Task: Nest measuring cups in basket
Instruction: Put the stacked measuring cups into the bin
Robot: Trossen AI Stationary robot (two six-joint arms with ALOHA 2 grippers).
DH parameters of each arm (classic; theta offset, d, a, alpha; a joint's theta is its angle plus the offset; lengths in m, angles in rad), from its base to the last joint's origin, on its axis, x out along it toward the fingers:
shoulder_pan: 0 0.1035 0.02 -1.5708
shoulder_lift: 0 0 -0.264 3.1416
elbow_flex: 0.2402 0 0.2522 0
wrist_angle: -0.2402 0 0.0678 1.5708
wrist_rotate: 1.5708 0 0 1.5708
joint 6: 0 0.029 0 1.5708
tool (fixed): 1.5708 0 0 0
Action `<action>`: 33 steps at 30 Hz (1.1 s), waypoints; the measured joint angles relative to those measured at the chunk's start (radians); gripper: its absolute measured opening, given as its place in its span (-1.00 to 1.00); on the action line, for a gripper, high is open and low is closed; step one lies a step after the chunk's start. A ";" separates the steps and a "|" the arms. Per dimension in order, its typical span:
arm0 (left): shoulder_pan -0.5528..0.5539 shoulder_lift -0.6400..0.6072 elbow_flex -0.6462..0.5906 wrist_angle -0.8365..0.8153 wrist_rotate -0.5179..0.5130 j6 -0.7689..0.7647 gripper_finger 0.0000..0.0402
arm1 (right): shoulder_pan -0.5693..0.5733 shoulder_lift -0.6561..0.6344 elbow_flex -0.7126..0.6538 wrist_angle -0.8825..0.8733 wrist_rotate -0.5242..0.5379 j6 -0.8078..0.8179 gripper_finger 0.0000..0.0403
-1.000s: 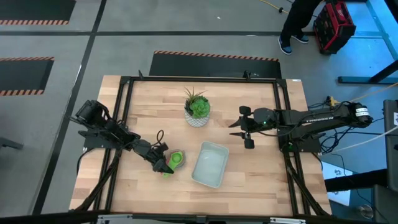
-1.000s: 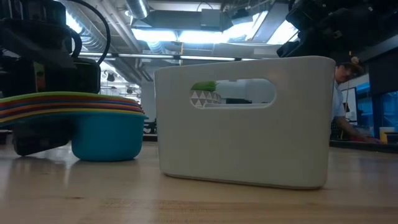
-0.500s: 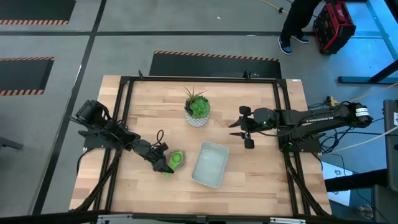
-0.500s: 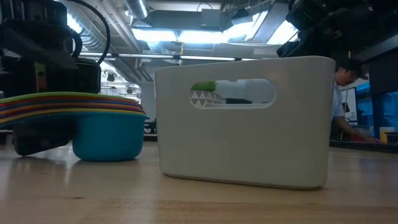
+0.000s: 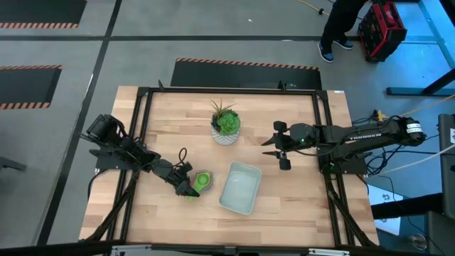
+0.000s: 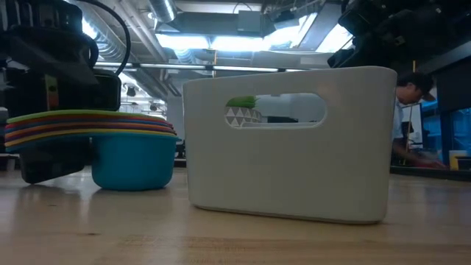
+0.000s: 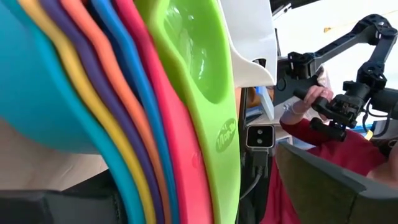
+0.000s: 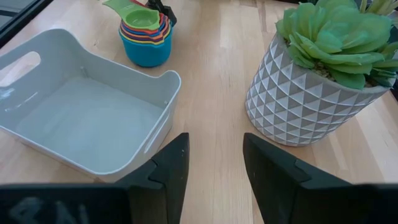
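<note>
The measuring cups (image 5: 201,182) sit nested in one stack, green on top and teal at the bottom (image 6: 134,160), just left of the pale basket (image 5: 239,187). The stack's teal bottom rests on the table. My left gripper (image 5: 186,188) is at the stack's handle side, open around the handles. My right gripper (image 5: 276,147) hovers open at the table's right, to the right of the basket and the potted plant. In the right wrist view the basket (image 8: 81,118) has nothing in it and the stack (image 8: 146,34) stands beyond it. My left gripper has the nested measuring cups' stacked flat handles (image 7: 205,155) between its open fingers, together as one bundle. It comes level from the table's left side. The teal bottom cup (image 6: 134,173) rests on the table and the stack stays upright.
A white pot with a green plant (image 5: 226,124) stands toward the far side, close to my right gripper (image 8: 214,140). A person moves in the room beyond the table (image 6: 412,96). Bare wood lies near the front edge (image 5: 163,220).
The stack of cups, its handles between my left gripper's open fingers, has slid a little toward the basket along the table. My right arm has kept still.
</note>
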 joint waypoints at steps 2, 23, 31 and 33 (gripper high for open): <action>0.000 0.000 0.000 0.000 0.001 0.000 0.47 | 0.000 0.000 0.000 0.000 0.000 -0.001 -0.22; 0.000 0.000 0.000 0.000 0.049 0.001 -0.13 | 0.000 0.000 0.000 0.000 0.000 -0.001 -0.22; 0.000 0.000 0.000 0.000 0.049 0.001 -0.41 | 0.000 0.000 0.000 0.000 0.000 -0.001 -0.22; 0.000 0.000 0.000 0.000 0.049 0.001 -0.49 | 0.000 0.000 0.000 0.000 0.000 -0.001 -0.22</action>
